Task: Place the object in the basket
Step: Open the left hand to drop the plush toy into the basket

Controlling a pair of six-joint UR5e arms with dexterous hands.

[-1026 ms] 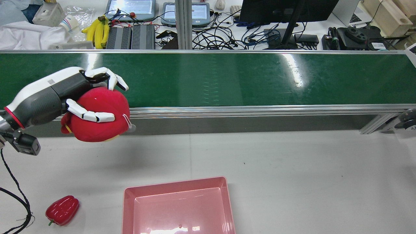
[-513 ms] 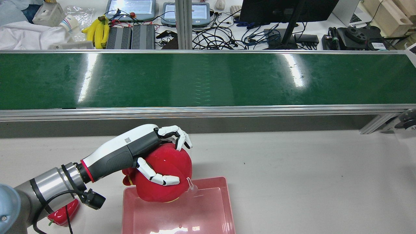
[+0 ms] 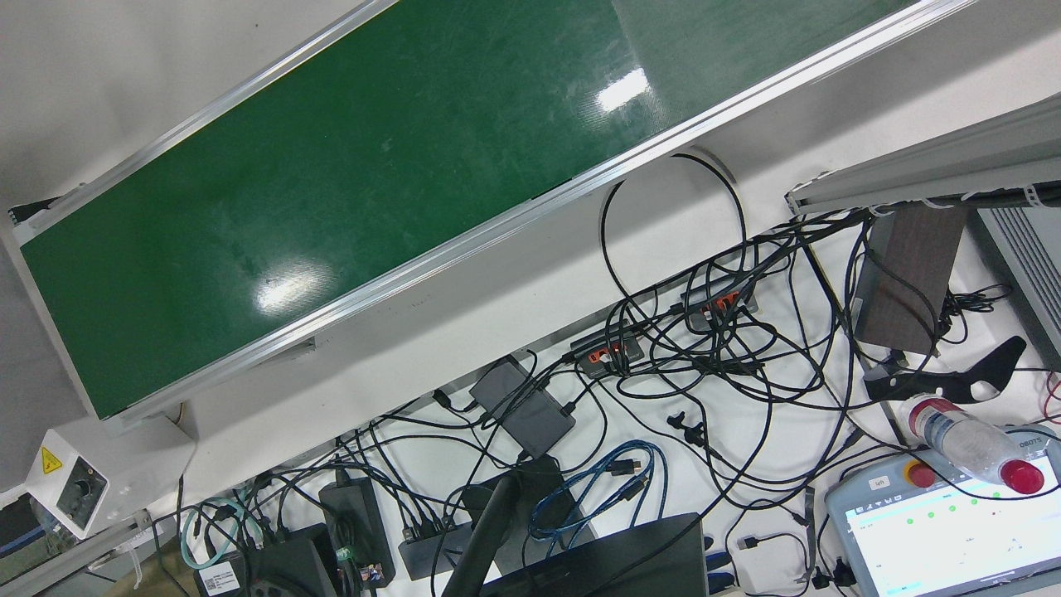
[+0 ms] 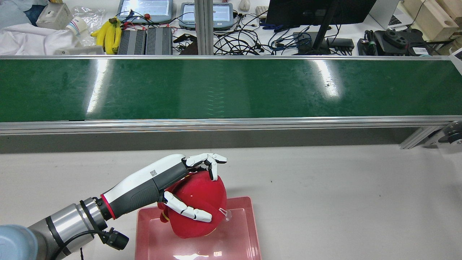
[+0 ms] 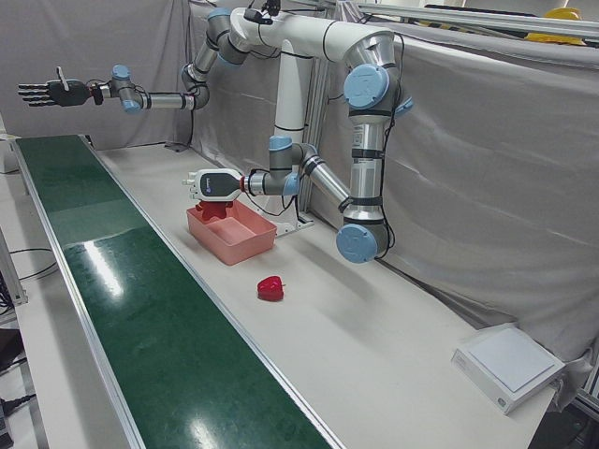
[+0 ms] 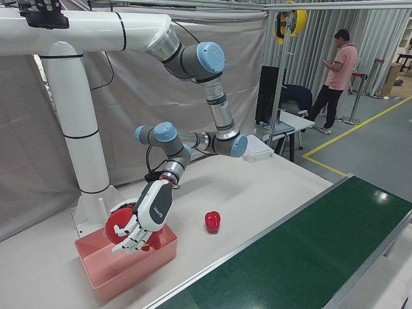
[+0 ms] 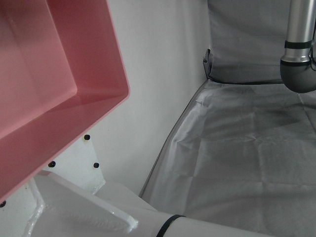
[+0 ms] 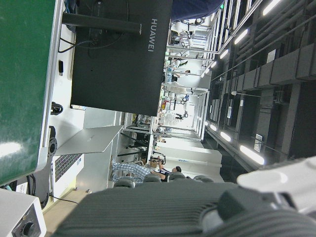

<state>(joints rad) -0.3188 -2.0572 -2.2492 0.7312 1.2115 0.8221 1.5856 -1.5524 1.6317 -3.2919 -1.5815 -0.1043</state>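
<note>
One left hand [image 4: 187,191] clamped around a red plush toy [image 4: 200,196], above the pink basket [image 4: 249,231].

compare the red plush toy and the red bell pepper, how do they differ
The round red plush toy is held in the left hand over the pink plastic basket; the glossy red bell pepper lies untouched on the white table, apart from the basket. The plush toy is clearly bigger than the pepper. The toy looks soft and matte, the pepper smooth and shiny. Both are red.
</note>
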